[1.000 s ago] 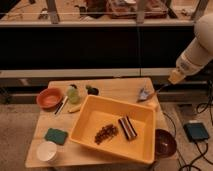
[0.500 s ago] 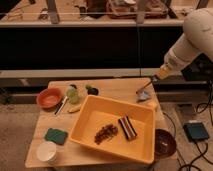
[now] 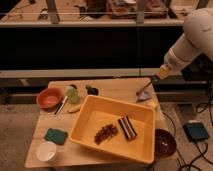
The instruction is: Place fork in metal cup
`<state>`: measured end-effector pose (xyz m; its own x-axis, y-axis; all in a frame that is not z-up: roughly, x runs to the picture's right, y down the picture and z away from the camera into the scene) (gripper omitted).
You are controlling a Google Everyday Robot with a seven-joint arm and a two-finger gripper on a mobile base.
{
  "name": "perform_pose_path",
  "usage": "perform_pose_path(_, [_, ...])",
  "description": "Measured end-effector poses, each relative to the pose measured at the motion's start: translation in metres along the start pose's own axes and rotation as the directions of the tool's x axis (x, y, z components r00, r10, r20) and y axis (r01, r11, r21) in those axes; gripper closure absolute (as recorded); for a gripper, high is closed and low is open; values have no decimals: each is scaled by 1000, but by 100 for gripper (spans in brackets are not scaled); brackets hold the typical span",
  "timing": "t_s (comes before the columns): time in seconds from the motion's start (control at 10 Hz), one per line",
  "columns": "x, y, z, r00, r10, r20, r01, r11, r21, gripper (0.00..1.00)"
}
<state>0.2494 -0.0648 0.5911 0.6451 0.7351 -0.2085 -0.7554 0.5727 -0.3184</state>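
- Spotted the tool [image 3: 145,92] low over the right rear corner of the bench [image 3: 117,85], at the end of the white arm [image 3: 189,42] slanting down from the upper right.
- Clamped or loose — cannot tell; too dark at the tip.
- Logged a small grey, dull-shiny shape right at the tool's tip, taken for the metal cup [image 3: 144,96], on the bench just behind the tub's far right corner. Touching the tool or only beneath it: cannot tell.
- Could not pick out the fork apart from the tool.
- Just in front: big yellow tub [image 3: 86,125], set at a skew, with a dark crumbly heap [image 3: 106,133] and a striped dark block [image 3: 126,127] inside.
- Right of the tub's near corner, at the bench edge: dark brown bowl [image 3: 164,143].
- Along the rear, well left of the tool: small dark object [image 3: 92,90], pale green cup [image 3: 72,92], orange bowl [image 3: 49,98] — with a long pale-handled utensil [image 3: 62,105] between bowl and green cup.
- Front left: green sponge [image 3: 56,136], and nearer the edge a white cup [image 3: 46,151].
- On the floor off to the right: blue-grey box [image 3: 196,131].
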Motion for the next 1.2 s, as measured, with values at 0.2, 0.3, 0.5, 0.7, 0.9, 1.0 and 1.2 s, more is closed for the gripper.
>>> perform_pose_path(0.2, [-7,7,4,998,20,62,-20,1000,-2,100])
perform_pose_path(0.3, [-17,16,8,994,28,103,-27,1000,-11,100])
perform_pose_path(0.5, [-42,42,18,983,36,178,-29,999,-38,100])
perform_pose_path(0.7, [-70,71,39,969,40,242,-23,997,-71,100])
perform_pose_path(0.9, [-88,82,62,964,41,263,-20,997,-81,100])
perform_pose_path(1.0, [-102,82,78,964,40,264,-20,997,-81,100])
perform_pose_path(1.2, [-126,74,95,963,44,267,-23,997,-79,100])
